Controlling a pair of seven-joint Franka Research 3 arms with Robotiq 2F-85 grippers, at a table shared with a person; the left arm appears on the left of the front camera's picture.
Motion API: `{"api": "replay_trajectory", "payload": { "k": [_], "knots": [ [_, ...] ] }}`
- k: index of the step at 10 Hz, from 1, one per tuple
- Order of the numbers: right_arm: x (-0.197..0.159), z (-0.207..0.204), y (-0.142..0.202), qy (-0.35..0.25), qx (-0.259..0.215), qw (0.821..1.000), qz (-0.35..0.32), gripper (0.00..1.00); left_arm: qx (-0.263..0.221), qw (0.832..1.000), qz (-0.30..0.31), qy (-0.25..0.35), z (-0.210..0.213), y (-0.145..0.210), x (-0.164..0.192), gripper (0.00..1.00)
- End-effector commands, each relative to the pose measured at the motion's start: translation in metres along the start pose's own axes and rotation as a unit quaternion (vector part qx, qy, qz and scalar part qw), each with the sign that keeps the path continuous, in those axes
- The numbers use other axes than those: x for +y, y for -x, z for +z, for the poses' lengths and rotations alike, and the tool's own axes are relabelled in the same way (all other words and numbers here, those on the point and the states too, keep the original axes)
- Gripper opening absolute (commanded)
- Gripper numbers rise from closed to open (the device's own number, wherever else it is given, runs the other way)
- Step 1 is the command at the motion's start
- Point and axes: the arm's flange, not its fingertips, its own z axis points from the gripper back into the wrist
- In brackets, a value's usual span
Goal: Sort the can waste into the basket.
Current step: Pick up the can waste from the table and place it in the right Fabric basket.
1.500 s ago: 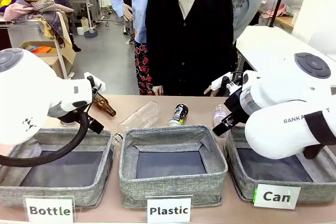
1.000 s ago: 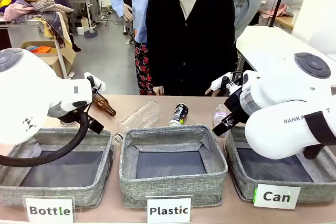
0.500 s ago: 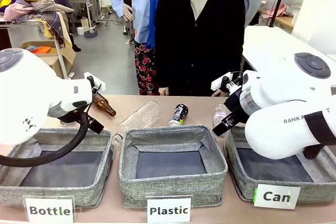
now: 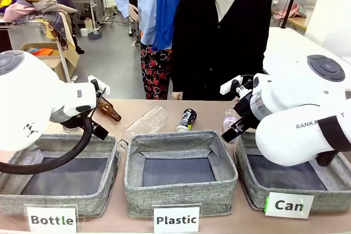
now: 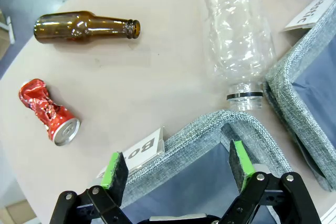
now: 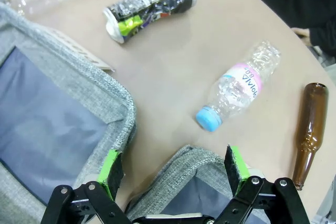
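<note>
- Grey fabric made up the three bins along the near edge of the tabletop point(image 4: 159, 104) in the front view. The Bottle bin point(image 4: 13, 204) stood at the left, the Plastic bin point(image 4: 181, 193) in the middle and the basket point(image 4: 252, 193) with its "Can" card point(image 4: 289, 205) at the right.
- The black can point(image 4: 187, 119) lay on its side just beyond the Plastic bin, between a clear bottle point(image 4: 145, 121) and a small bottle point(image 4: 230, 118). A brown bottle point(image 4: 109, 110) lay farther left. A person point(image 4: 219, 36) in a black top stood at the far side. The right arm hid part of the basket's dark floor.
- In the left wrist view, the left hand point(image 5: 178, 163) was released and empty above the far corner of the Bottle bin. The red can point(image 5: 48, 112), crushed, lay on the tabletop beyond that bin, apart from the brown bottle. The clear bottle's neck lay just beside the bin's rim.
- In the right wrist view, the right hand point(image 6: 174, 164) was released and empty above a corner of the basket, with the Plastic bin to one side. The black can lay on the tabletop farther off, well outside the basket. The small bottle, blue-capped with a pink label, lay nearer, its cap towards the basket. A second brown bottle point(image 6: 307, 129) lay at the picture's right edge.
</note>
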Motion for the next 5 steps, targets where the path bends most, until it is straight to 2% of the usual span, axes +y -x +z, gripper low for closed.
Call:
{"api": "replay_trajectory", "payload": {
  "k": [1, 2, 4, 5],
  "knots": [
    [0.006, 0.023, -0.018, -0.036, -0.013, 0.999, -0.005, 1.0, -0.03, 0.999, -0.003, 0.031, 0.021, -0.013, -0.007, 1.0],
    [0.004, 0.045, -0.024, -0.038, -0.03, 0.999, -0.013, 1.0, -0.071, 0.995, -0.01, 0.067, 0.05, -0.022, -0.012, 1.0],
    [-0.008, 0.096, -0.032, -0.052, -0.056, 0.993, -0.087, 1.0, -0.149, 0.977, -0.013, 0.149, 0.104, -0.027, -0.011, 1.0],
    [-0.011, 0.118, -0.029, -0.11, -0.051, 0.986, -0.111, 1.0, -0.178, 0.96, -0.024, 0.213, 0.134, -0.017, -0.008, 1.0]
  ]
}}
